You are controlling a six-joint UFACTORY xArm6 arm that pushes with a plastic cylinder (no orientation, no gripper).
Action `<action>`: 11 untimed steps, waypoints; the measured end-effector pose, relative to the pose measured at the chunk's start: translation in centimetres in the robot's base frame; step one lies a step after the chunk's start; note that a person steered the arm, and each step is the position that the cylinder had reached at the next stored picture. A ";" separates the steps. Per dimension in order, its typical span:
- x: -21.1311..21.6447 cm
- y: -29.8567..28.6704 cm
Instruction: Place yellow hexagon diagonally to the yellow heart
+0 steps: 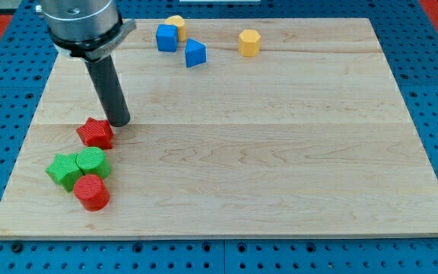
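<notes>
My arm comes in from the view's top left, its rod running down and slightly toward the view's right. My tip (120, 122) rests on the worktop (280, 152) just beside the red star (96, 132), at that block's upper right; I cannot tell if they touch. There is no hand on this rig, only the rod, so nothing is gripped.

Counting blocks, I see eight. Two are yellow: the yellow hexagon (249, 42) near the top edge, alone and well apart from my tip, and the yellow heart (176, 25), partly hidden behind the blue cube (166, 37). Two are blue: that cube and a blue wedge-like block (195, 52) just beside it. Two are green (65, 170) (93, 162), touching each other at lower left. Two are red: the star and a red cylinder (91, 192) below the greens.
</notes>
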State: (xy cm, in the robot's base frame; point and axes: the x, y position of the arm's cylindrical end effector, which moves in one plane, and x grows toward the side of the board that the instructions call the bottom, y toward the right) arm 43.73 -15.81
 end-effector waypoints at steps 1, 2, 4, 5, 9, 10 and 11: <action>2.3 -2.5; 2.1 -4.0; -12.2 -0.7; -19.0 0.6; -20.7 14.1; -20.5 18.6; -20.3 22.0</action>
